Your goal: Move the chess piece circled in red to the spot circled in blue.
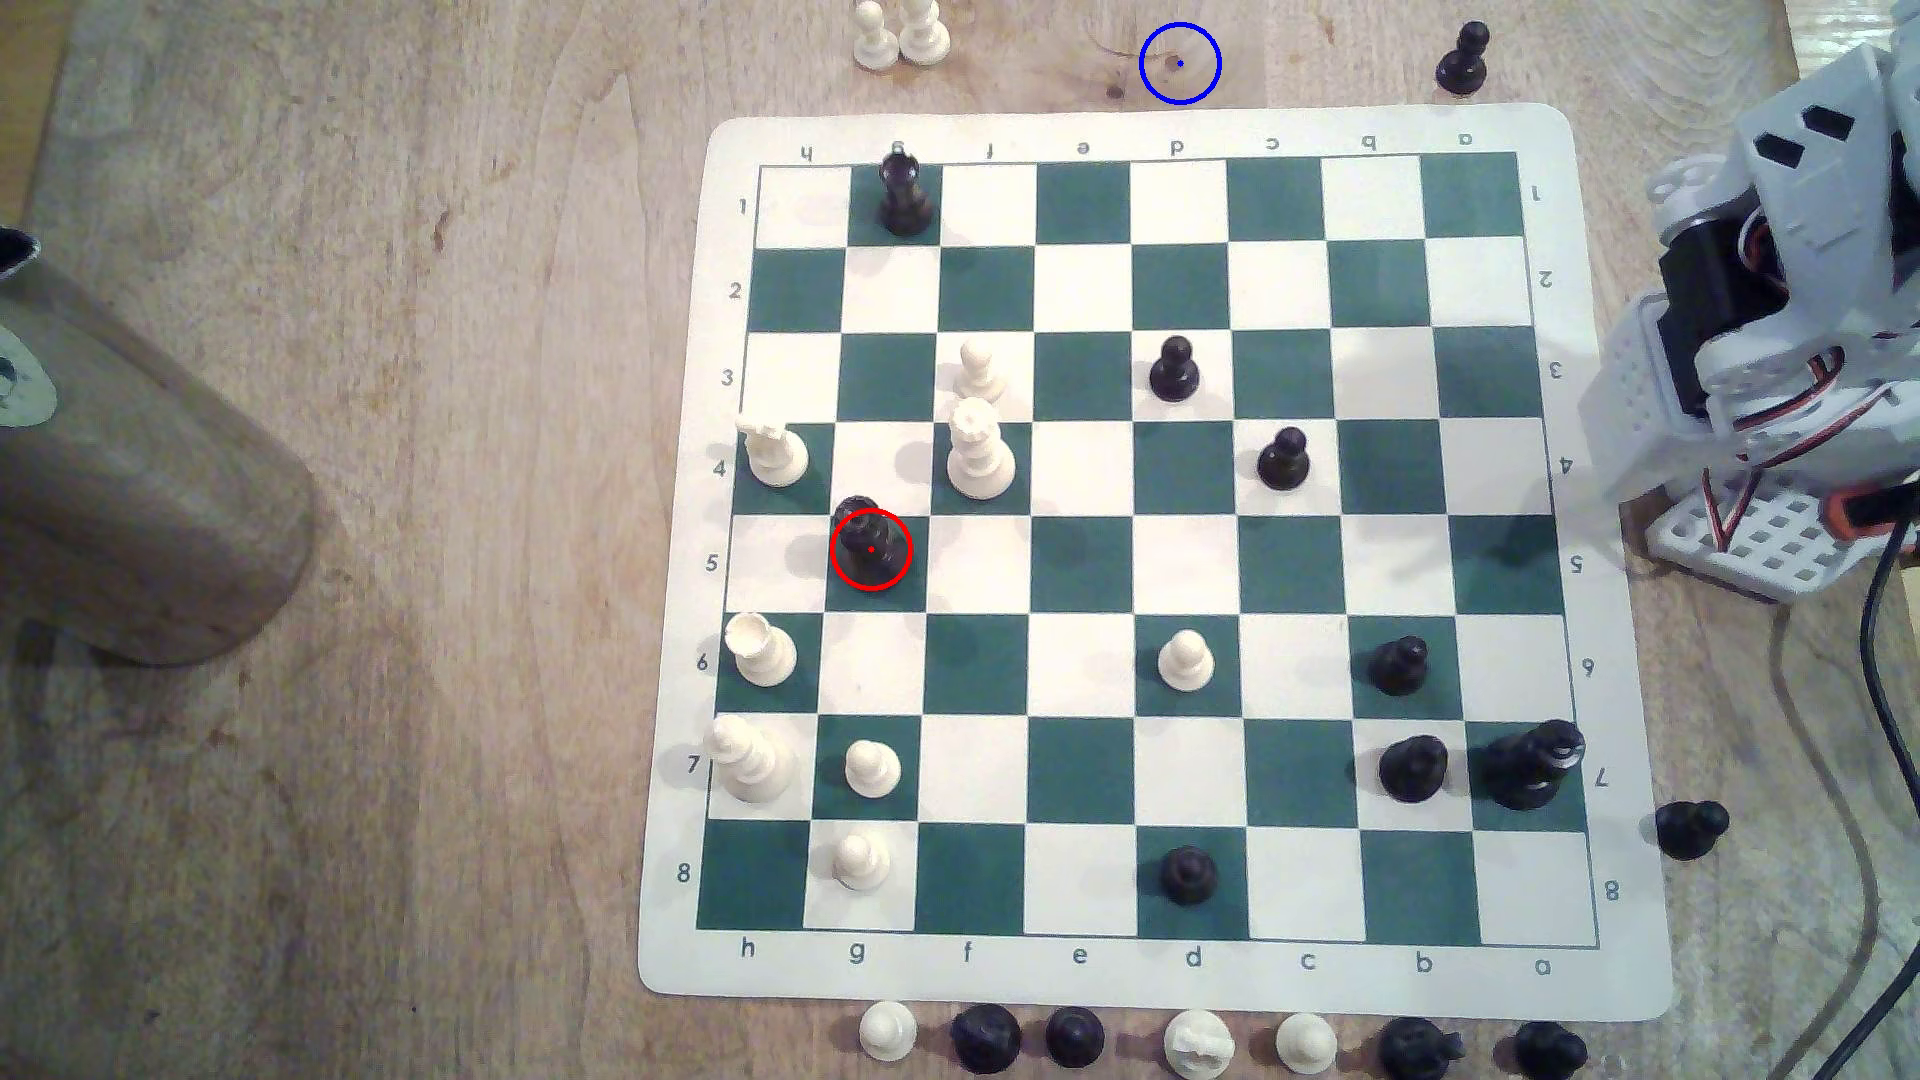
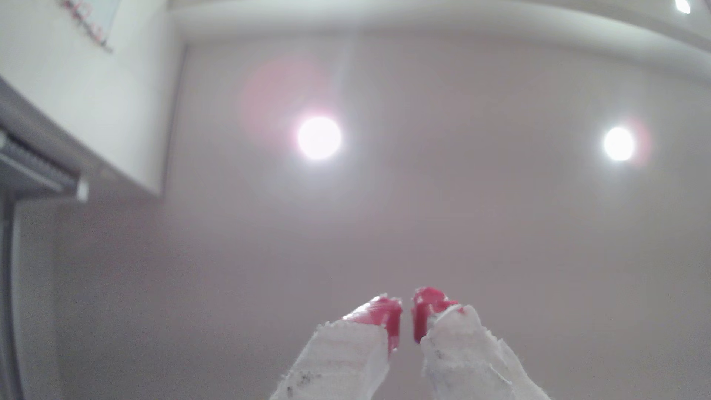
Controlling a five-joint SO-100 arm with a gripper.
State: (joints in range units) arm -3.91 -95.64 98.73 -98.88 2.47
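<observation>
Black chess piece (image 1: 871,548) upright on green g5 square, spot (image 1: 1179,63) bare, gripper (image 2: 407,307) nearly closed, holding nothing

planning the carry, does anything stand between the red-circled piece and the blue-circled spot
Yes. Between the chess piece and the spot, a white queen and white pawn stand near the straight line. Further squares look bare.

Exterior view overhead, facing down on chessboard (image 1: 1132,550), wrist view seemingly aimed up at ceiling (image 2: 461,215)
</observation>
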